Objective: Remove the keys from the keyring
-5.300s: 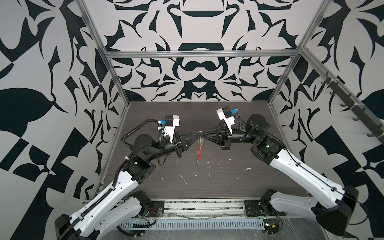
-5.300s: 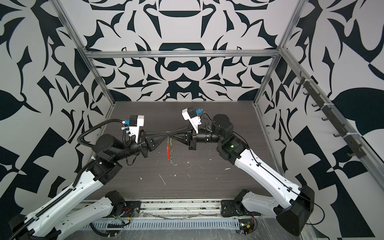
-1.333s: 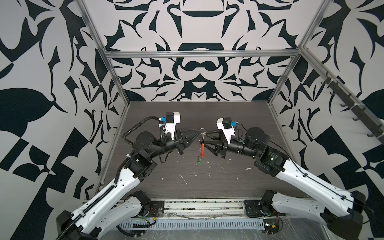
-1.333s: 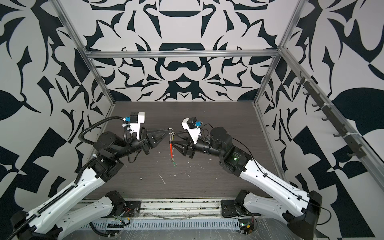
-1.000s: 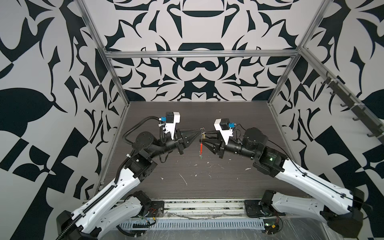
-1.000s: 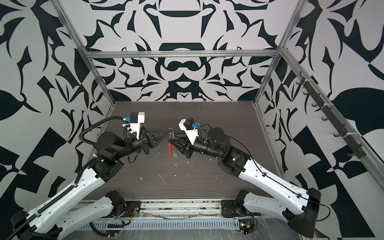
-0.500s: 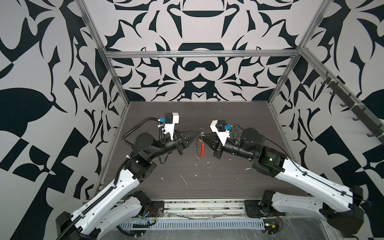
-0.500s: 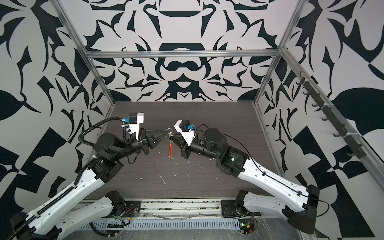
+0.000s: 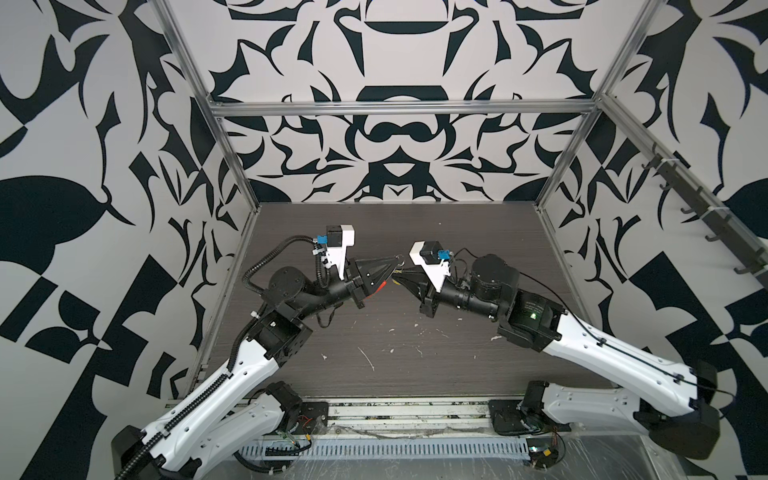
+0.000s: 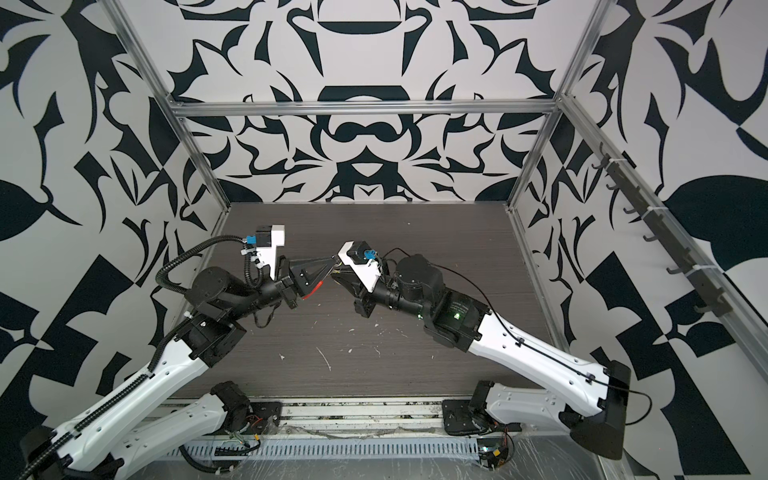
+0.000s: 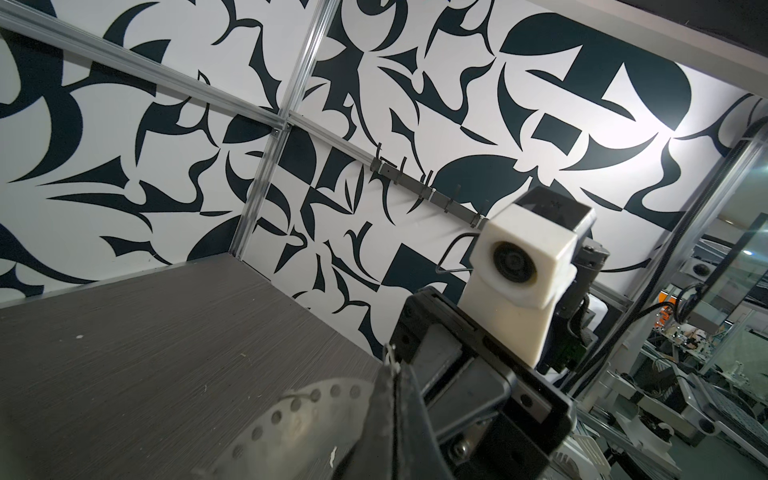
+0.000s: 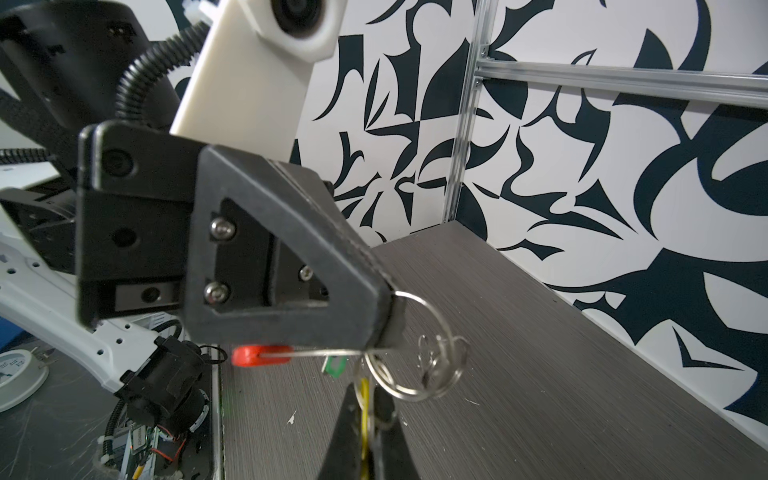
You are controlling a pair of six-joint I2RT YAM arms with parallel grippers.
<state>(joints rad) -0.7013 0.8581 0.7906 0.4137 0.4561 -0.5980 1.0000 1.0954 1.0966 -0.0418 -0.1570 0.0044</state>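
Both grippers meet above the middle of the dark table. My left gripper is shut on the keyring, a thin wire ring at its fingertips. The red key points back toward the left arm. My right gripper is shut on the yellow key, just below the left fingertips. The green key hangs free beside it. Small metal loops dangle at the left fingertips.
White scraps and flecks lie scattered on the table's near half. Patterned walls with metal frame posts close in the back and both sides. A rail of hooks runs along the right wall.
My right gripper has moved down a little from the left fingertips and shut on the yellow key. The red key has swung from hanging straight down to tilted under the left gripper.
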